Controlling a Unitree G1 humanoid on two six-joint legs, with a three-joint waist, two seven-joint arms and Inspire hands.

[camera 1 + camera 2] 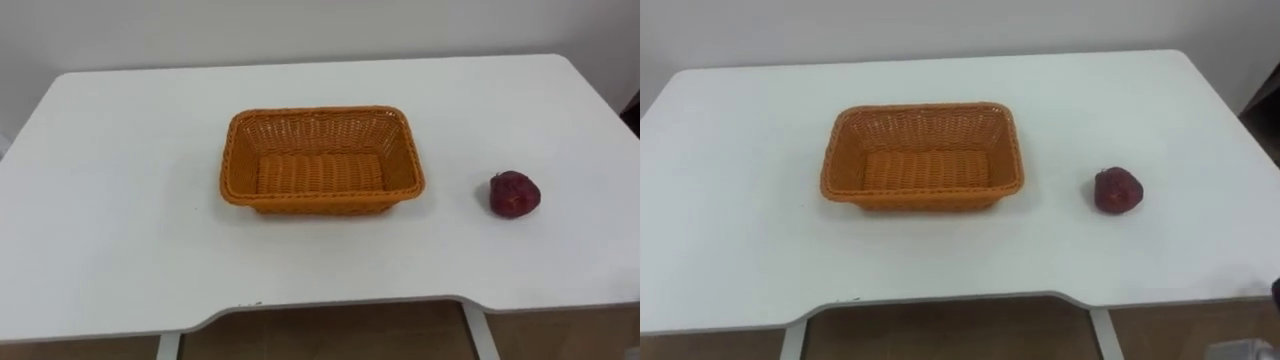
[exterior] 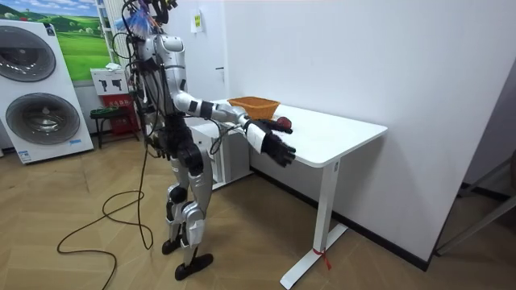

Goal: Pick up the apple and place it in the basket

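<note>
White table (image 1: pixel 120 200) against the wall (image 1: pixel 300 30) bears basket (image 1: pixel 318 113), apple (image 1: pixel 514 194); right robot hand (image 2: pixel 278 149) splayed.

The white counter (image 1: pixel 120 180) has rounded corners and a shallow cut-out in its front edge. Two things lie on it. An orange wicker basket (image 1: pixel 322 203), rectangular and empty, sits about mid-counter, ahead of the right hand (image 2: pixel 278 149) and off to that hand's left. A dark red apple (image 1: pixel 514 194) rests on the bare top well apart from the basket, just beyond the hand and nearer to it than the basket is. The hand itself, fingers spread, is held out before the counter's front edge, not touching the top.
</note>
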